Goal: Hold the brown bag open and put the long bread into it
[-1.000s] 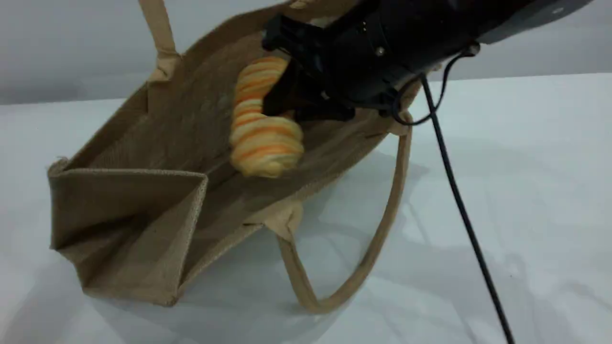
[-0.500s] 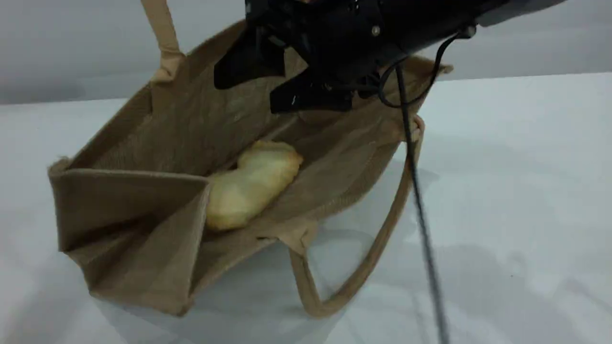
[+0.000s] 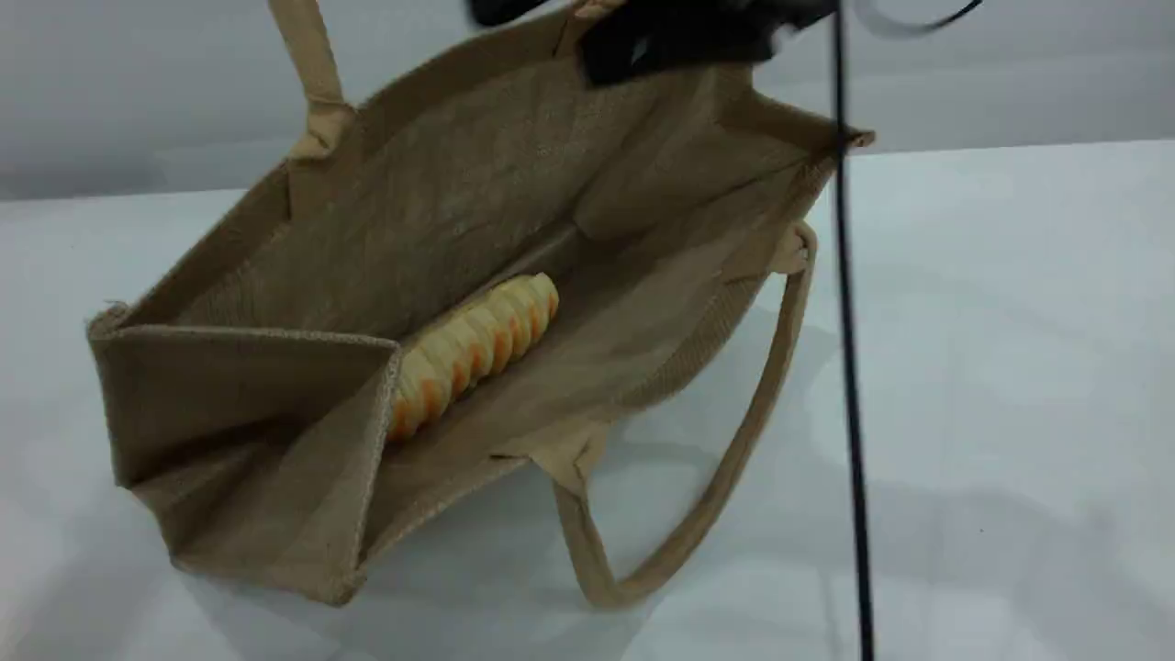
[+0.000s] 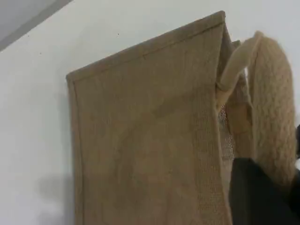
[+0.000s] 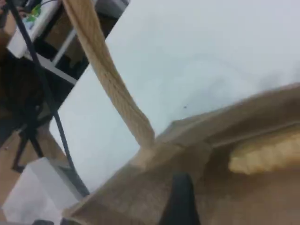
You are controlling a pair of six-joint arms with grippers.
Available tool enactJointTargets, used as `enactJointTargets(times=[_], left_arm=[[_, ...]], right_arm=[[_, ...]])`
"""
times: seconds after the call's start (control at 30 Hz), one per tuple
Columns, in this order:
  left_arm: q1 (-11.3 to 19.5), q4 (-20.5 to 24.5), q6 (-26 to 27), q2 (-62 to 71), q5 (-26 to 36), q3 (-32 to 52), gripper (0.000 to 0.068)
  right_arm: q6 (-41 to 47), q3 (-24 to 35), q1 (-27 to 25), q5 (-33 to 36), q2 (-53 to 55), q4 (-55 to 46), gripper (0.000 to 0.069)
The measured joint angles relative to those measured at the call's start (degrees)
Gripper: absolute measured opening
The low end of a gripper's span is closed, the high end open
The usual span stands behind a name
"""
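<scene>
The brown bag (image 3: 275, 404) stands tilted on the white table with its mouth wide open toward the camera. The long bread (image 3: 473, 353) lies loose along the bag's bottom, its orange stripes showing; it shows again (image 5: 265, 152) in the right wrist view. My right gripper (image 3: 537, 37) hovers open and empty above the bag's rim at the top edge. One beige handle (image 3: 307, 64) is pulled straight up out of frame. In the left wrist view that handle (image 4: 272, 117) runs into my left gripper's black fingertip (image 4: 255, 197), shut on it. The other handle (image 3: 698, 514) droops onto the table.
A black cable (image 3: 849, 367) hangs straight down in front of the bag's right side. White table (image 3: 1010, 367) lies to the right and front. Beyond the table edge in the right wrist view stand a dark metal frame (image 5: 33, 117) and a white box (image 5: 33, 197).
The right gripper opened and let go of the long bread, which dropped into the bag and rolled to lie along its bottom. The right arm then rose to the top edge.
</scene>
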Motion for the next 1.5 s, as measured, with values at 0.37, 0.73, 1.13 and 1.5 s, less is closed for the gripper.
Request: enactJointTargets(times=[0.37,0.73,1.13,1.5], left_arm=[[0.0,-3.6,0.1,1.5,-0.5,6.3,0.0081],[-0.8,-5.0,0.6,5.7,-12.5,17.2,0.0081],[-8.3,-4.9,3.5,12.1,-23.8,21.9,0.0116],[-10.8,-7.4,3.5,20.5,-28.7,21.9,0.0237]], right_arm=[[13.9,0.0,-10.0,11.6,-16.3,-17.0,0.0487],[28.1,0.0,-10.2,18.2,-35.0,-32.9,0.0482],[43.9,0.0,-10.2,26.7,-57.3,-48.5,0.0482],[54.2,0.0,-10.2,29.4,-67.9,-56.5,0.0482]])
